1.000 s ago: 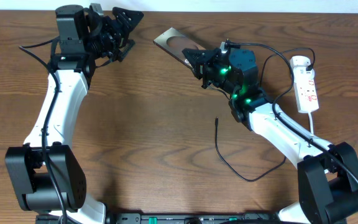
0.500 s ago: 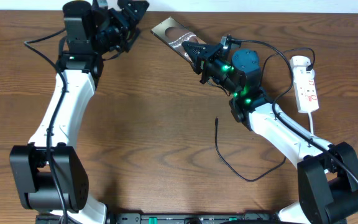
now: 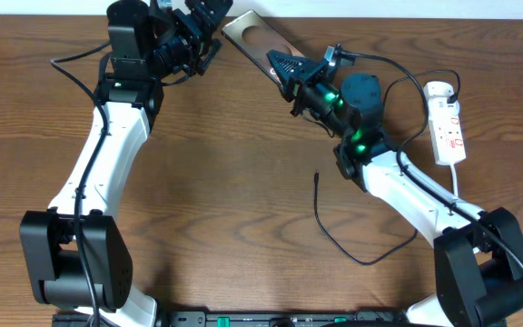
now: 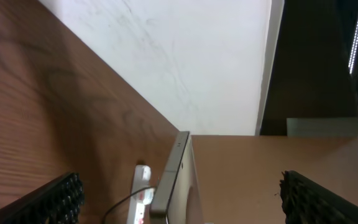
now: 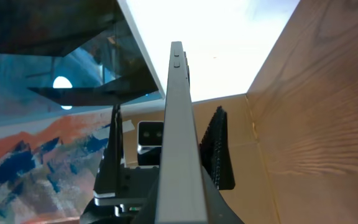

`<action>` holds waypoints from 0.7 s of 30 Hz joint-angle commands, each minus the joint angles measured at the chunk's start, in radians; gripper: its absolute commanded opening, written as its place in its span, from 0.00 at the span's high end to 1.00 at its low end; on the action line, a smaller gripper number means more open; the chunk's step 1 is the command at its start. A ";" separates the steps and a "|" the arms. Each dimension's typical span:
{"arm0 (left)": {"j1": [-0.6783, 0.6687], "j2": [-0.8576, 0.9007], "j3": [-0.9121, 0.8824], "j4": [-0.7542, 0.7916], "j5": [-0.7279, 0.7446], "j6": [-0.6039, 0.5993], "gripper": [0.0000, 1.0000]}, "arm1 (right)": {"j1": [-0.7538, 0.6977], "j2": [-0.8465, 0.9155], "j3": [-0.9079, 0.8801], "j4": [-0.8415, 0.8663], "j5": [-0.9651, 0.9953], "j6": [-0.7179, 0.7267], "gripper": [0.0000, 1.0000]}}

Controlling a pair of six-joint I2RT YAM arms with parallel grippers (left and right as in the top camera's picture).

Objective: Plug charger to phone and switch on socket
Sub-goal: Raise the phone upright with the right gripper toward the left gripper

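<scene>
Overhead, the right claw [image 3: 284, 69] clamps the phone [image 3: 251, 36] near the far edge of the tabletop [image 3: 225, 191]. The left claw [image 3: 214, 32] is spread wide and empty beside it. Both wrist views show the phone edge-on.

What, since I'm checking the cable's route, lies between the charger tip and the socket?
The right arm crosses that stretch, its white forearm between the charger tip and the socket; the overhead view shows it.
</scene>
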 commanded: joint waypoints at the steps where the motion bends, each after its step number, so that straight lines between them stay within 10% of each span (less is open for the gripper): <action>1: -0.004 -0.011 0.007 0.005 0.013 -0.035 0.05 | 0.027 -0.008 0.019 0.017 0.023 -0.002 0.99; 21: -0.031 -0.011 0.007 0.041 0.126 -0.064 0.06 | 0.074 -0.008 0.019 0.023 0.038 -0.014 0.98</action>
